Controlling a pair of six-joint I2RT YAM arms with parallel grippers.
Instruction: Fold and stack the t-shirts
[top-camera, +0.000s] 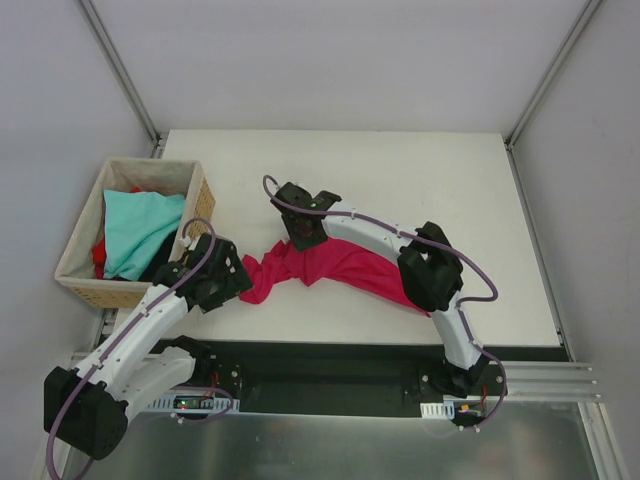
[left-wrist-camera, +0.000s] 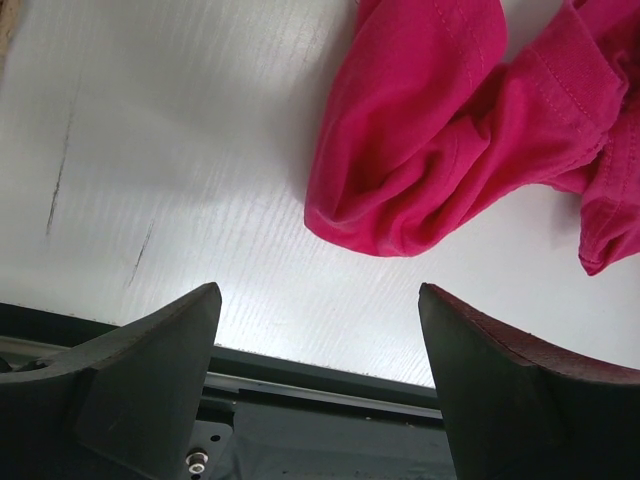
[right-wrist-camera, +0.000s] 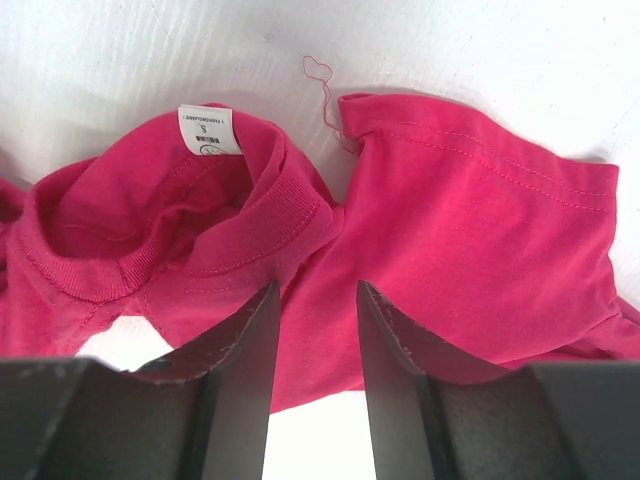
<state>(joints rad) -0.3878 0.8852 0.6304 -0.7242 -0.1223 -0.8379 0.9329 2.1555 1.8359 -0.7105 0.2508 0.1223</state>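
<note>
Crimson t-shirt (top-camera: 345, 268) bunched on the surface (top-camera: 400, 170), long axis nine to three. The right tool (right-wrist-camera: 316, 290) is narrowed beside its collar (right-wrist-camera: 290, 200), grip unclear; the left tool (left-wrist-camera: 320, 295) is released, t-shirt at its one o'clock.

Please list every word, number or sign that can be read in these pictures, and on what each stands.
"S": on the white tag inside the collar of the pink t-shirt.
The small print above the S and the round mark below it: too small to read.
No other text can be read.
</note>
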